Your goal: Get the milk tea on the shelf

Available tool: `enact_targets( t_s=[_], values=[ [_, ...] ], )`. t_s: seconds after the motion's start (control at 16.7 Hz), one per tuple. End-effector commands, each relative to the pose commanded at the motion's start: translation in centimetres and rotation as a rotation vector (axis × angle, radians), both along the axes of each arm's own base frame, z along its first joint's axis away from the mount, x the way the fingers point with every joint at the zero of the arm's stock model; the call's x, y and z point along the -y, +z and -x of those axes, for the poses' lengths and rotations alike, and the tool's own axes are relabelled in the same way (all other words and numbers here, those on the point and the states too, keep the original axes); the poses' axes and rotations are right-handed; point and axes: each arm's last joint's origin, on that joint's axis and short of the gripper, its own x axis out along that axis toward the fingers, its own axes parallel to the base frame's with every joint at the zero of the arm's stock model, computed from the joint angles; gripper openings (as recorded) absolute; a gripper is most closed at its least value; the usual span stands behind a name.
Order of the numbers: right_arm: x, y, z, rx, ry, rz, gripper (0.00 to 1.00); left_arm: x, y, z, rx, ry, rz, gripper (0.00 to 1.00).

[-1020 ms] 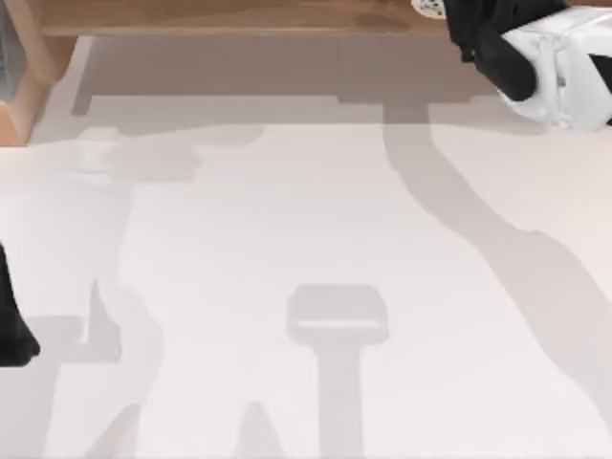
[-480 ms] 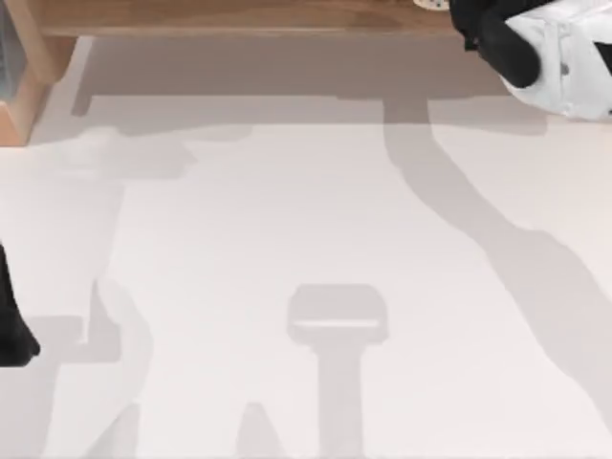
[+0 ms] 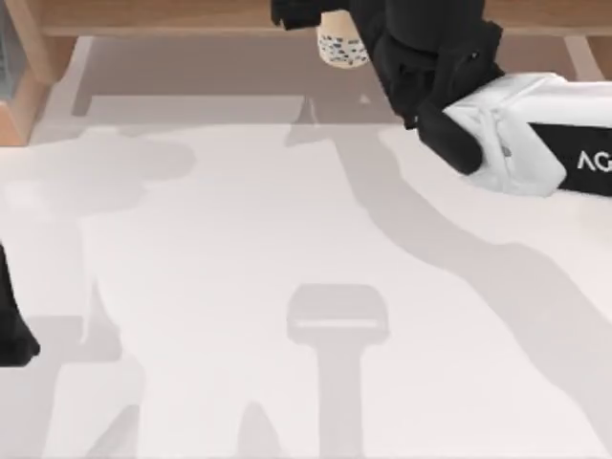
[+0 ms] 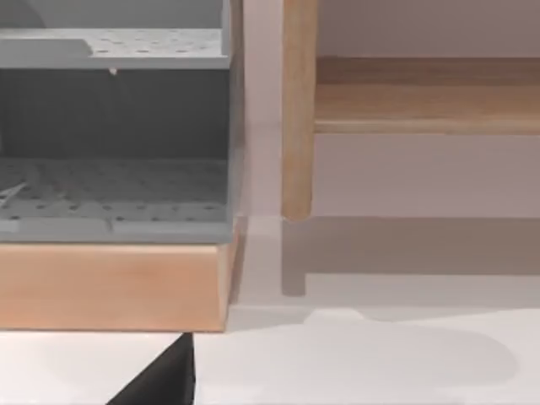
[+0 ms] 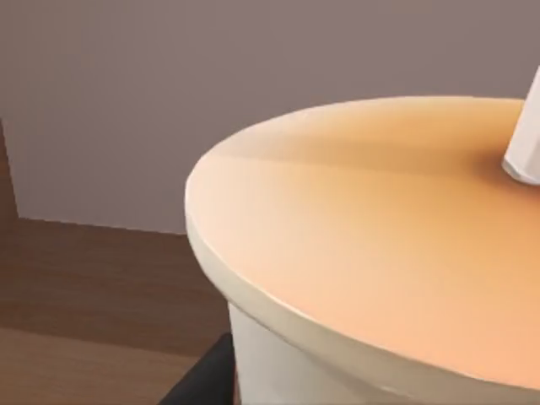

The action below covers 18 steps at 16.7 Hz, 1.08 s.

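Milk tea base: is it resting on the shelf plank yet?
Cannot tell. In the top view the right gripper covers the milk tea at the shelf.

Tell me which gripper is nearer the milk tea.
Right. The right gripper is around the milk tea at the shelf; the left arm sits parked at the table's left edge.

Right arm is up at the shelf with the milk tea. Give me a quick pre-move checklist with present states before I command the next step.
1. Milk tea in the right gripper: ok; cup sits between its dark fingers.
2. Cup at the shelf: ok; its pearl base overlaps the plank's front edge in the top view.
3. Cup base resting on the plank: cannot tell.
4. Cup upright: cannot tell; the right wrist view shows its orange top and straw from close by.
5. Left gripper out of the way: ok; parked at the table's left edge.
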Motion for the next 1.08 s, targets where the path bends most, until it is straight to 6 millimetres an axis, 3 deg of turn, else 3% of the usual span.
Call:
enact_targets(
  t_s=[0.12,0.54,0.9,1.08],
  values=[
    [0.4,-0.3,-0.9,-0.001,-0.019,0.005,0.00,0.0,0.0,0.0,0.000,0.000,0.000,1.00],
    [5.3,0.1,-8.1,-0.017,-0.228,0.014,0.00,0.0,0.0,0.0,0.000,0.000,0.000,1.00],
    [5.9,0.2,-8.8,-0.018,-0.248,0.013,0.00,0.0,0.0,0.0,0.000,0.000,0.000,1.00],
    [5.9,0.2,-8.8,-0.018,-0.248,0.013,0.23,0.0,0.0,0.0,0.000,0.000,0.000,1.00]
  ],
)
